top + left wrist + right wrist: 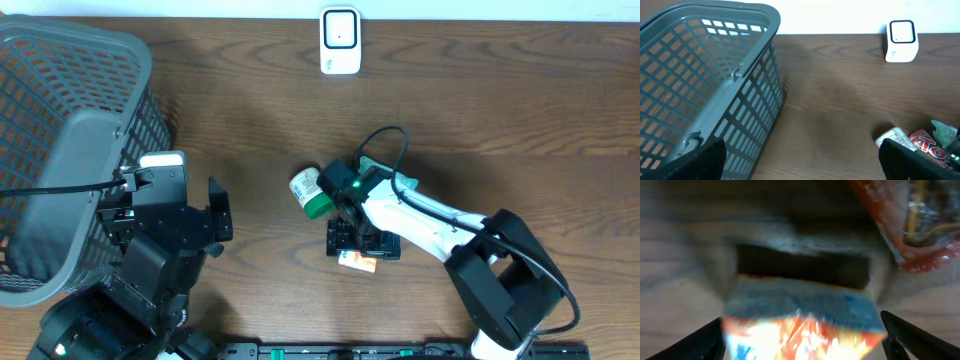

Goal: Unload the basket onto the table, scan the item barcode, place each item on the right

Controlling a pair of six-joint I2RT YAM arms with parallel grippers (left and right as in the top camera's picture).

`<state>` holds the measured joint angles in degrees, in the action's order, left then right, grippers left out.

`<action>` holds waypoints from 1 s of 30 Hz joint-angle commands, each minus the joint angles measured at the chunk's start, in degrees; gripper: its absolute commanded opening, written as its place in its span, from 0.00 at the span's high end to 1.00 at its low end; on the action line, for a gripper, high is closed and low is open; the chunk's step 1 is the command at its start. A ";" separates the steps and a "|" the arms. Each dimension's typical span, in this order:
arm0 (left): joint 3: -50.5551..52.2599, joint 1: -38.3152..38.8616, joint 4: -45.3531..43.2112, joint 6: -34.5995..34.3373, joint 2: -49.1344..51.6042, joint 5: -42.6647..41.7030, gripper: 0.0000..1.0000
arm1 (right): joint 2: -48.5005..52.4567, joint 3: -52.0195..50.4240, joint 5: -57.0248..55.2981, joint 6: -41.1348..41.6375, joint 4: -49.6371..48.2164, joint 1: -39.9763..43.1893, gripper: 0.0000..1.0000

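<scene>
Dark wood table (520, 90) (white wall (830, 15) behind)

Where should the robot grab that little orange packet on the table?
Pinch its two side edges, coming down from above. The orange packet looks flat on the table and fits between the fingers of the open right gripper.

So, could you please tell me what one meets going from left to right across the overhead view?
Grey basket → left gripper → green-capped bottle → orange packet.
</scene>
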<state>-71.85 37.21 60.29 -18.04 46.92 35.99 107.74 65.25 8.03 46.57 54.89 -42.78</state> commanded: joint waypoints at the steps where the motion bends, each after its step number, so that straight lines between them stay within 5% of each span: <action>1: -0.37 -0.24 0.59 -0.24 -0.20 0.72 0.02 | 1.18 -1.88 1.20 0.98 -1.22 -0.24 0.12; 14: -0.37 -0.24 1.40 -0.24 -0.20 0.70 0.02 | 1.18 -2.38 1.86 -0.09 -1.73 1.07 0.46; 30: -0.37 -0.24 1.40 -0.24 -0.20 0.70 0.02 | 1.18 -2.32 30.58 -15.87 -0.63 16.46 0.51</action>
<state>-71.85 37.21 61.54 -18.04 46.92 35.99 108.38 63.29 29.80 35.29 53.91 -29.10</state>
